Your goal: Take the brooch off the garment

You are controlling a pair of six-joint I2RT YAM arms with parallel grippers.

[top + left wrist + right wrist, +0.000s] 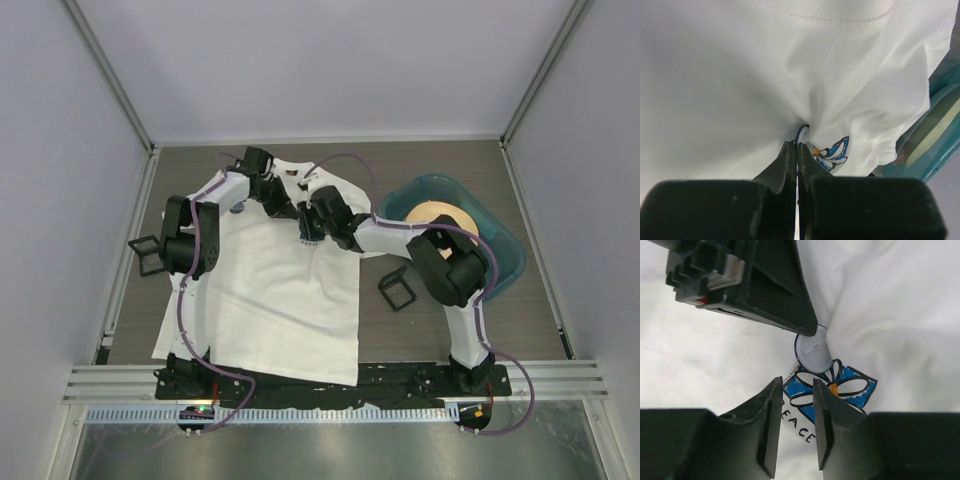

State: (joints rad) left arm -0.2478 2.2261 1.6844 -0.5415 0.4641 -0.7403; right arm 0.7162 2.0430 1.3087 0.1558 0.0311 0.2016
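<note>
Left gripper [796,146] closed, right gripper [797,382] parted

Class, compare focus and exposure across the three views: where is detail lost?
Top external: even light, soft shadows, fairly sharp. Left wrist: garment nearly blown out, left gripper dark and soft. Right wrist: brooch crisp, right gripper underexposed.

I saw a white garment [280,290] with a blue-and-white flower print [845,387], orange-centred, black lettering [800,427] below it; just above it the brooch [812,352] showed pale with a dark-blue rim.
</note>
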